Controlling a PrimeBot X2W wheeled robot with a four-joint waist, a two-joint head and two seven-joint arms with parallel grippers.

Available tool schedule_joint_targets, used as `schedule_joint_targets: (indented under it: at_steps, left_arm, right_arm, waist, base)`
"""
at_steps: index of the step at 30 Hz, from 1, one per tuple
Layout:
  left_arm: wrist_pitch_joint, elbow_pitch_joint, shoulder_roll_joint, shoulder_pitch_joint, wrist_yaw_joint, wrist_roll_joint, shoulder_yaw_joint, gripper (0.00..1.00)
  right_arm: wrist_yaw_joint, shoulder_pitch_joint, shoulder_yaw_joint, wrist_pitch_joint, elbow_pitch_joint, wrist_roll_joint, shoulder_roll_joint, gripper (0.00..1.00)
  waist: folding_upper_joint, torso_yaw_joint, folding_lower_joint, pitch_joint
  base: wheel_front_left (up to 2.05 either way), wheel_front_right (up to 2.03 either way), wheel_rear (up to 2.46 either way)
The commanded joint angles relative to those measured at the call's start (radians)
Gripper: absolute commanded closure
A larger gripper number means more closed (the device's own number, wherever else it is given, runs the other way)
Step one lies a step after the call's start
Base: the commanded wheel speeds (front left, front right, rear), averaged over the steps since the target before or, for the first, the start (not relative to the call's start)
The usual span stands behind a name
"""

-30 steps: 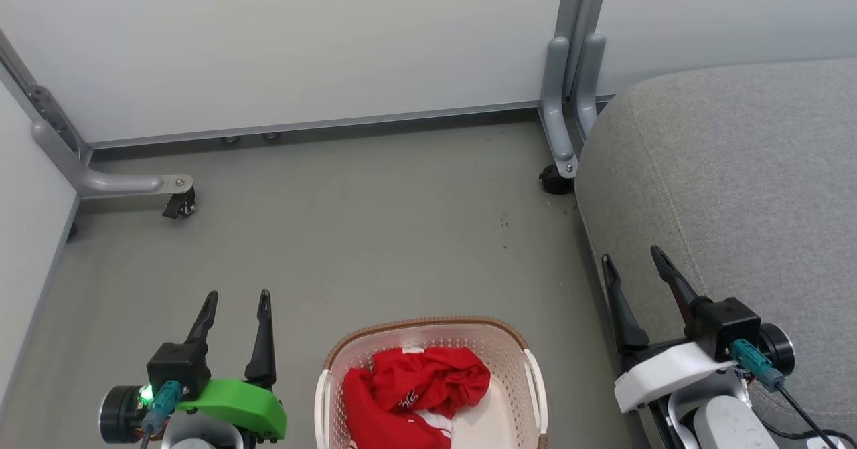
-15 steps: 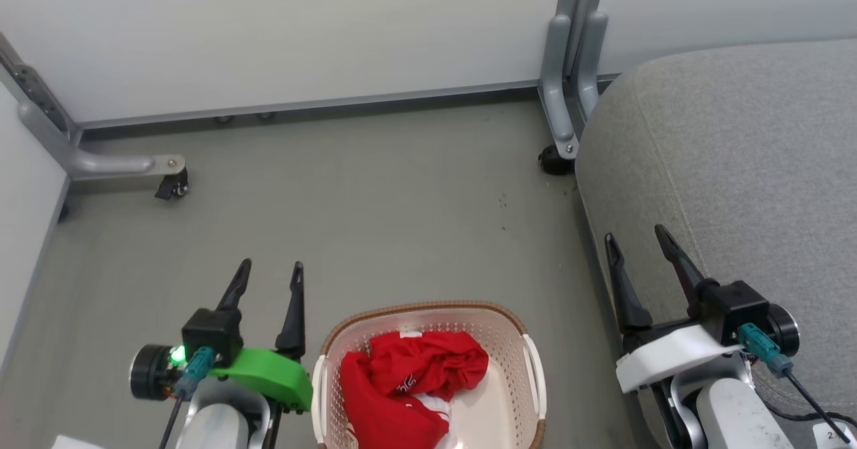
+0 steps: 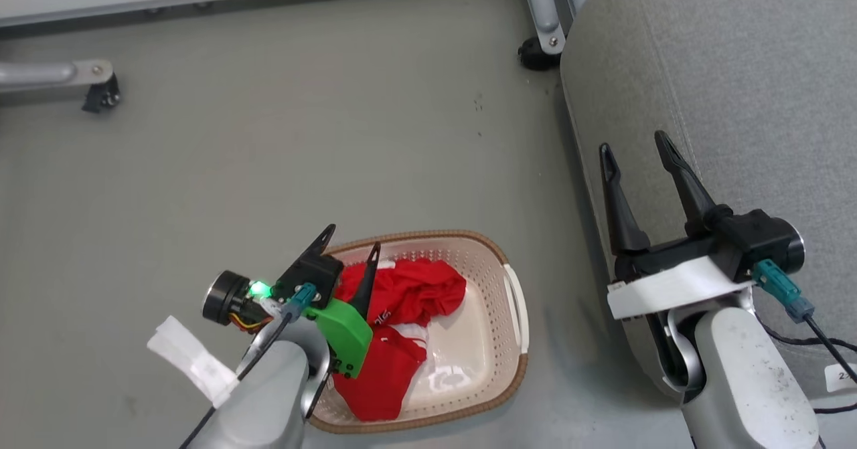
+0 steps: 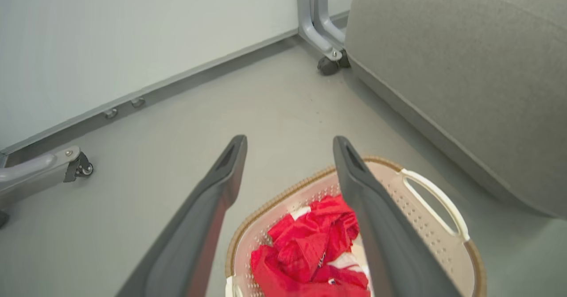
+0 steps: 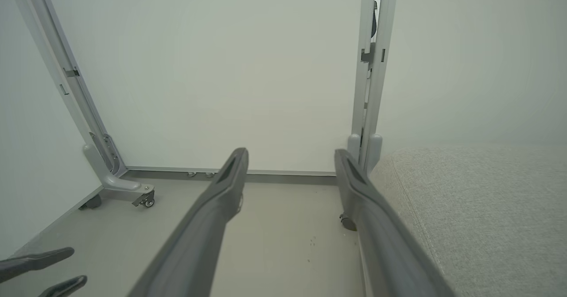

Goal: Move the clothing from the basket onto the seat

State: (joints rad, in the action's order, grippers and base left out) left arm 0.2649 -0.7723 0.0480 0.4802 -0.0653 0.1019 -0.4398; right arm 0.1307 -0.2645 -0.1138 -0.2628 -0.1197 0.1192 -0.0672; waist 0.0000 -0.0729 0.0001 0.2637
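Risking a snag, by the look of things: appeared to straddle the far-left rim of the basket [image 3: 479,265] with the left pincer [image 3: 352,237], 1 dark finger outside the rim, 1 over the clothing [image 3: 408,288]. Could have struck or tipped the light plastic basket if lowered straight down, or pinched the rim along with fabric. Showed the clothing heaped in the basket's left half, 2 bright-red garments with white parts, tangled together; could have lifted only 1, or dragged the other over the rim onto the grey floor [image 3: 268,134]. Showed the basket standing on that floor, near the seat [image 3: 736,67] but apart from it; could have dropped cloth into the strip between if released early.

Showed the left arm bent in low over the basket, pincer tilted toward the far rim, fingers spread wide, gripping nothing. Showed the right arm raised beside the seat's front edge, right pincer [image 3: 633,142] also wide open and empty, fingers pointing toward the white wall [image 5: 221,89].
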Motion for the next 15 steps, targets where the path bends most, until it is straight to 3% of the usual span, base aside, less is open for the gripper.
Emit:
schedule_joint_targets:
  at_steps: [1, 15]
  left_arm:
    - [-0.001, -0.036, 0.005, 0.049, 0.009, -0.012, -0.020, 0.00]
    - [-0.086, -0.402, 0.013, 0.341, 0.033, -0.134, -0.212, 0.00]
  right_arm:
    - [0.000, -0.030, -0.007, -0.003, 0.013, 0.004, 0.004, 0.00]
    - [0.000, -0.153, -0.047, -0.003, 0.111, 0.056, 0.016, 0.00]
  waist:
    - [0.0000, -0.075, -0.0001, 0.139]
    - [0.0000, -0.218, -0.0001, 0.448]
  base:
    - [0.00, 0.00, 0.00]
    - [0.00, 0.00, 0.00]
